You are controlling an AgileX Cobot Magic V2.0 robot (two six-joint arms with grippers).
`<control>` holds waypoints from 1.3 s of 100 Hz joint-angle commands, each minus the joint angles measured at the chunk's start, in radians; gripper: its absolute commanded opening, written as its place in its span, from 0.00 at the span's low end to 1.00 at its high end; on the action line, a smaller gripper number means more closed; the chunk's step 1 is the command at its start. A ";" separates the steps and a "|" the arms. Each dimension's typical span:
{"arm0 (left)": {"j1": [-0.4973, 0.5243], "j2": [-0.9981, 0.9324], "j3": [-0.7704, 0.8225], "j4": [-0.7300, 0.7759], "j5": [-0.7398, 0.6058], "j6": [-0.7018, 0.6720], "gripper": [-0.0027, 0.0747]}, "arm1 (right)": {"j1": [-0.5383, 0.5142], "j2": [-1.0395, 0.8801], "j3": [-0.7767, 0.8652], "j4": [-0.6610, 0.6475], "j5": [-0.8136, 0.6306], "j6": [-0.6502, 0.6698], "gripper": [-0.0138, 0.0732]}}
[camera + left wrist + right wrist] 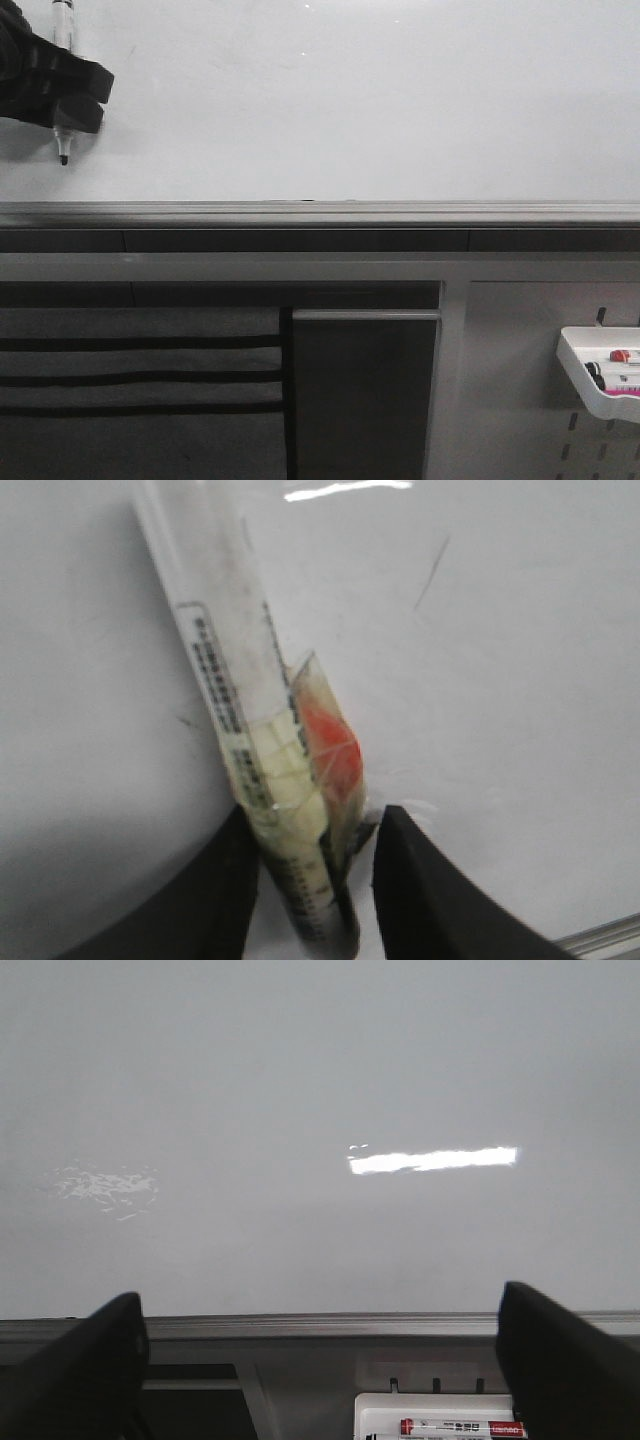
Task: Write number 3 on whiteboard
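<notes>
Low at the front view's right, a white tray (585, 372) of markers hangs on the pegboard (520, 400). Above the rail, the whiteboard (350, 90) bears no digit; at its far left the left gripper (62, 95) clamps a marker (63, 60), tip down. Left wrist view: black fingers (420, 890) pinch the taped marker barrel. Right wrist view: the right gripper (320, 1360) is spread wide before the board.

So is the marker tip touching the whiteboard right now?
Cannot tell. The front view shows the marker tip dark against the whiteboard, but neither contact nor a gap shows; the left wrist view hides the tip.
</notes>
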 commanded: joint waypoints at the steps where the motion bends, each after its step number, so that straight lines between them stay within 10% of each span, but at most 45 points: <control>1: -0.004 -0.024 -0.034 -0.006 -0.074 -0.002 0.31 | -0.004 0.023 -0.035 0.001 -0.067 -0.002 0.89; 130: -0.004 -0.165 -0.034 0.002 0.211 0.000 0.01 | -0.004 0.023 -0.035 0.019 -0.059 -0.002 0.89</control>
